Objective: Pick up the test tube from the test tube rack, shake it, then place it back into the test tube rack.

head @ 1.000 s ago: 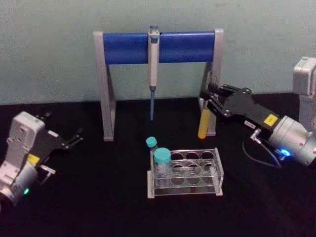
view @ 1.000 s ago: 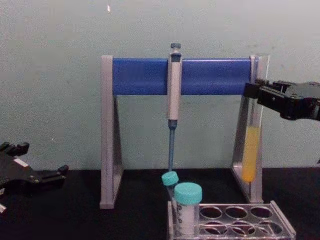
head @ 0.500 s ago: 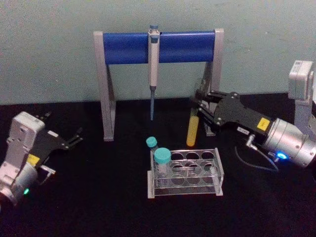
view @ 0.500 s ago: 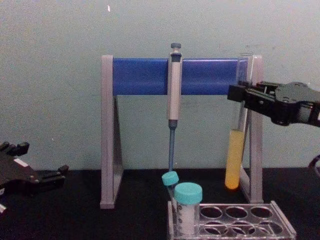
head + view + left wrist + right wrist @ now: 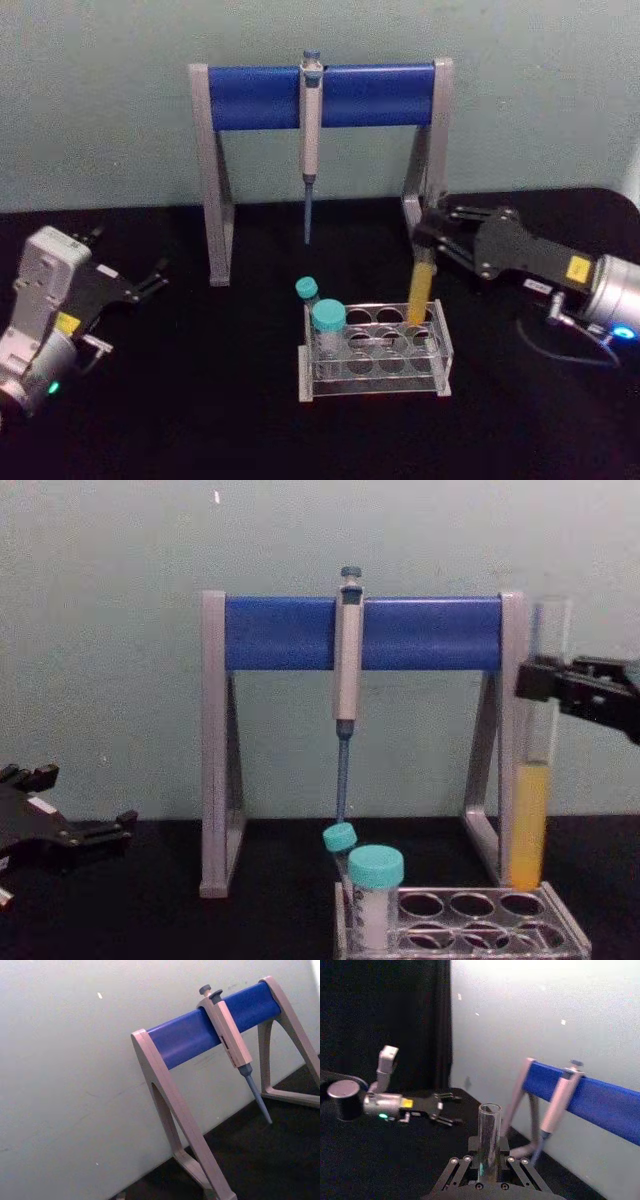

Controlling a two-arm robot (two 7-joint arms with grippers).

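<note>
Now over the rack (image 5: 372,388), right pincer (image 5: 425,238) clamps the test tube (image 5: 419,292).

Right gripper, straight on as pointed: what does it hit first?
Probably the back wall, far beyond the test tube in the right gripper's jaws; depth is unclear.

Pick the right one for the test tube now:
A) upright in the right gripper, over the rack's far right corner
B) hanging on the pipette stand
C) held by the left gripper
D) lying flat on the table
A: the right gripper clamps the test tube near its top, upright, with its yellow end at the far right hole of the test tube rack; the left gripper sits open at the left.
</note>
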